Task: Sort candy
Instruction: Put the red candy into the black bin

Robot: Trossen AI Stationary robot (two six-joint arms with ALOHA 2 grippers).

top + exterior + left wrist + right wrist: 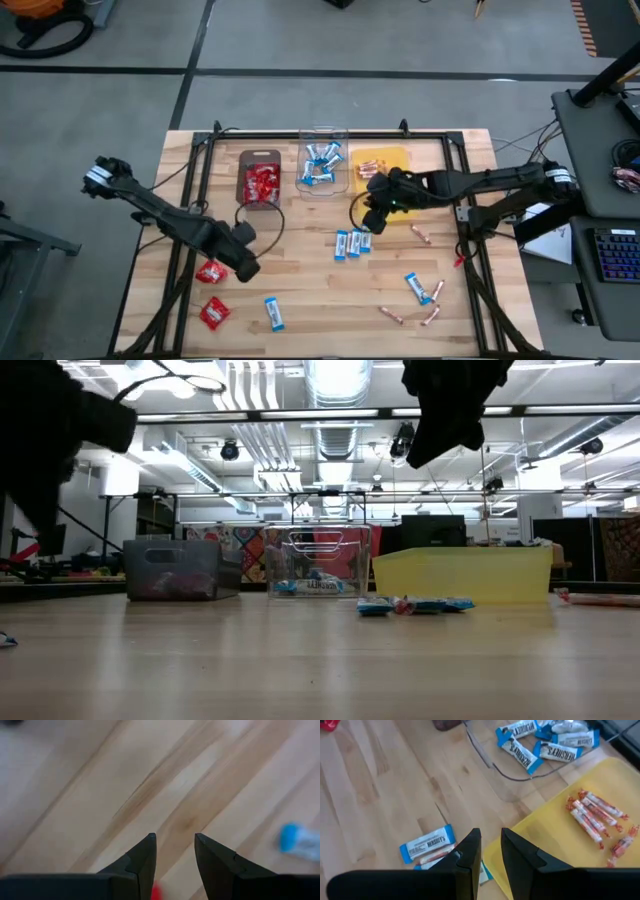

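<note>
Landmark: the clear tray, middle of three at the table's far edge.
Sorted so far: red packets in the dark tray to its left; blue bars inside it; pinkish sticks in the yellow tray to its right.
Left to sort: a cluster of blue bars just in front of the clear tray; two red packets well forward and left; a lone blue bar beside them; more bars and sticks forward and right.
Progress: roughly half done, by my estimate.
Right gripper: above the yellow tray's near edge, jaws slightly parted, nothing between them.
Left gripper: forward-left of the clear tray, jaws parted, empty, a red packet just behind the fingertips.
</note>
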